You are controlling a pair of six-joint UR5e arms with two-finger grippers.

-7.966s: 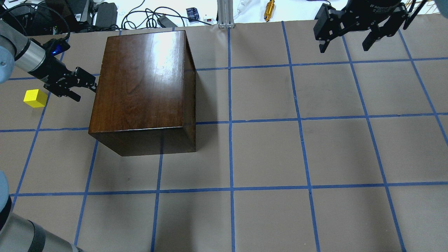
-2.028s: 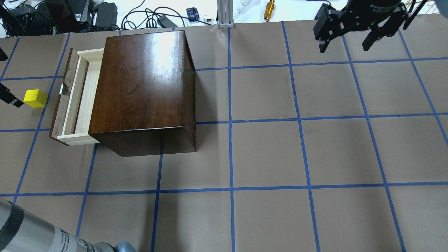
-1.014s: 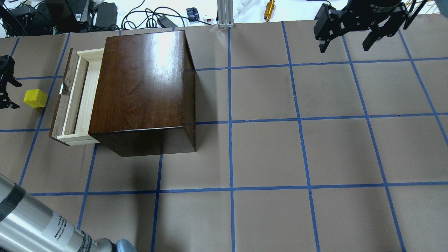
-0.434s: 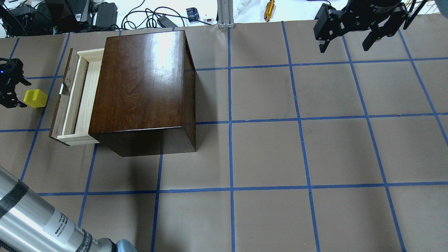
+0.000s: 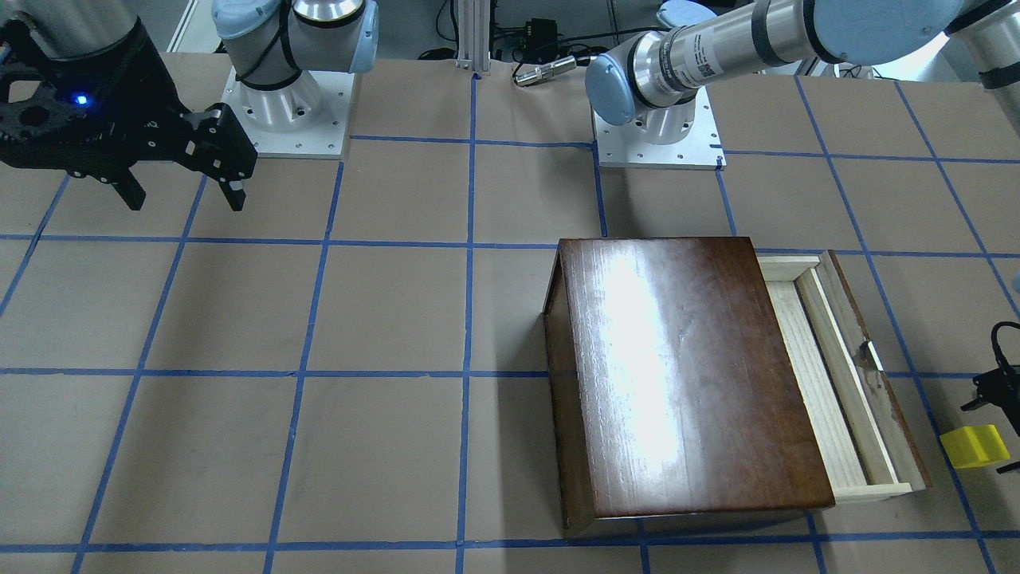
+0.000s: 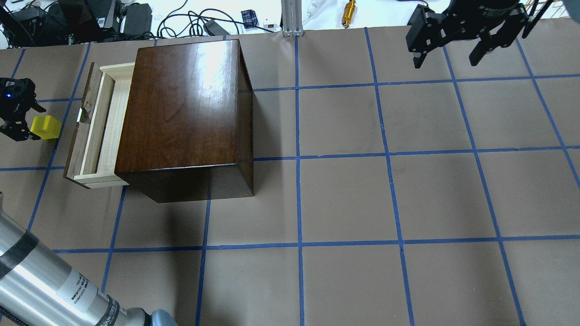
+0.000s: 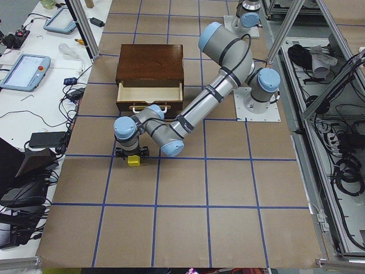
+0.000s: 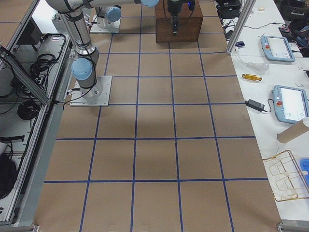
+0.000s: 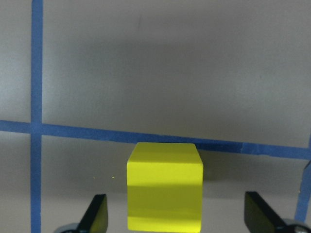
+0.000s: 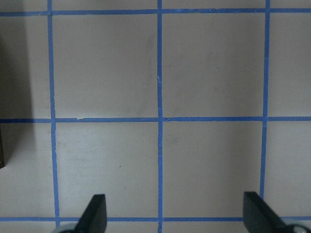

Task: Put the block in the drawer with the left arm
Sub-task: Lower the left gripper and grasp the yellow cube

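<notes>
While it sits ungrasped, block (image 9: 164, 187): on the table, near the open drawer (image 6: 113, 122).
Left gripper (image 9: 178, 217): jaws spread wide, flanking the block, no contact.
Right gripper (image 6: 446, 59): jaws apart, empty, well away.
Handling advice: centre over block, descend squarely, close on flat faces.

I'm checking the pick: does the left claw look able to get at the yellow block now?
Probably yes: the left claw is open, its fingers either side of the block, with nothing between.

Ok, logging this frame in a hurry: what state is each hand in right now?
Left hand: open, straddling the block, not gripping it.
Right hand: open, holding nothing.
</notes>
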